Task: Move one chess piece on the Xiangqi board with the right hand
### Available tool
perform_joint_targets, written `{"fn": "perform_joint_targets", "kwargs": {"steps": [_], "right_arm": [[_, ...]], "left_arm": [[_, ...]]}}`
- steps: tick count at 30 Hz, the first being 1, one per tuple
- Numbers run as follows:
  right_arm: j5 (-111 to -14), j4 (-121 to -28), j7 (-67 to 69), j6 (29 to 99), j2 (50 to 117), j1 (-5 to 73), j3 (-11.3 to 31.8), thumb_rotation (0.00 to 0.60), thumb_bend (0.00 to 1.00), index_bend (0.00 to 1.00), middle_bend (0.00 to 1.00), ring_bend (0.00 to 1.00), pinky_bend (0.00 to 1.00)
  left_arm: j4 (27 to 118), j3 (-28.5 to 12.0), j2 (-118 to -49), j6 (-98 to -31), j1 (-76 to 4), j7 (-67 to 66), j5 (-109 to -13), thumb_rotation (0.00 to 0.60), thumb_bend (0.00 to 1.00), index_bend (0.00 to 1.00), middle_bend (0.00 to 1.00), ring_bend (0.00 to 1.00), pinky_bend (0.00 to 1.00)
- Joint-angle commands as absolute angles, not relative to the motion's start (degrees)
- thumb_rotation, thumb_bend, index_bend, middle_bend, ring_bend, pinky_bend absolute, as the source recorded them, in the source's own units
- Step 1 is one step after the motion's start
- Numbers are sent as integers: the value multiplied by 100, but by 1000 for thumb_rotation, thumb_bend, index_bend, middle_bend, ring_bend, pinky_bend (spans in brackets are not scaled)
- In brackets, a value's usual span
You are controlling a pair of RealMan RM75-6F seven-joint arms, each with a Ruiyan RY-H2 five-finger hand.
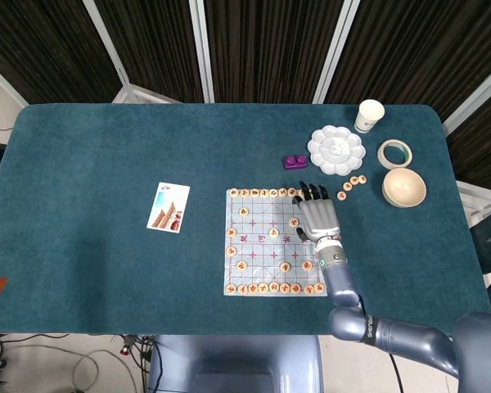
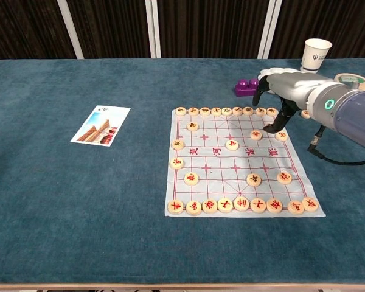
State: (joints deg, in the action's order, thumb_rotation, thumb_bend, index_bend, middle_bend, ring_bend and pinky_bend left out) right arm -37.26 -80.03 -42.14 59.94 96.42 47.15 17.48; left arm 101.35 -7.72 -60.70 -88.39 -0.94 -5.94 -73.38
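The right hand [image 2: 284,97] hangs over the far right part of the board [image 1: 275,240], palm down, its dark fingertips [image 2: 272,126] curled downward. In the chest view they end just above the board's red grid, close to a piece [image 2: 256,135] and another piece [image 2: 281,136] on the same rank; whether a fingertip touches the board or either piece cannot be told, and nothing shows plainly in its grasp. In the head view the hand [image 1: 318,218] covers the board's right edge, fingers pointing at the far row of pieces [image 2: 226,111]. The left hand shows in neither view.

The board lies flat on the teal surface [image 1: 90,246], a near row of pieces [image 2: 242,205] along its front edge and single pieces scattered between the two rows.

Relative to the board: a purple block [image 1: 295,161] sits just beyond its far right corner; a white palette [image 1: 336,150] lies farther off behind that corner; a paper cup [image 1: 370,115] stands beyond the palette. A tape roll [image 1: 395,153] and a bowl [image 1: 404,187] lie well to the board's right. A few loose pieces [image 1: 353,182] rest off the board beside its far right corner. A picture card [image 1: 168,207] lies to the board's left.
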Motion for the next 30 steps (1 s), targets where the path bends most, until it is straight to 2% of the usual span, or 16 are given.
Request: {"fn": "perform_joint_targets", "kwargs": {"steps": [1,30], "right_arm": [[-3614,-7845,-4246,5953,9729,4791,1748,600,378,298,0,0,46],[-3352,-6979,-4221,5796,10259,5048,1684,600,378,424,0,0,46]], "left_arm": [[10134,-775,-6068,-8840,-95,-594,-7336,600,0,79,0,0,14],[10119,-806,-6025,-8810,-94,-508,-7266,600,0,79,0,0,14]]}}
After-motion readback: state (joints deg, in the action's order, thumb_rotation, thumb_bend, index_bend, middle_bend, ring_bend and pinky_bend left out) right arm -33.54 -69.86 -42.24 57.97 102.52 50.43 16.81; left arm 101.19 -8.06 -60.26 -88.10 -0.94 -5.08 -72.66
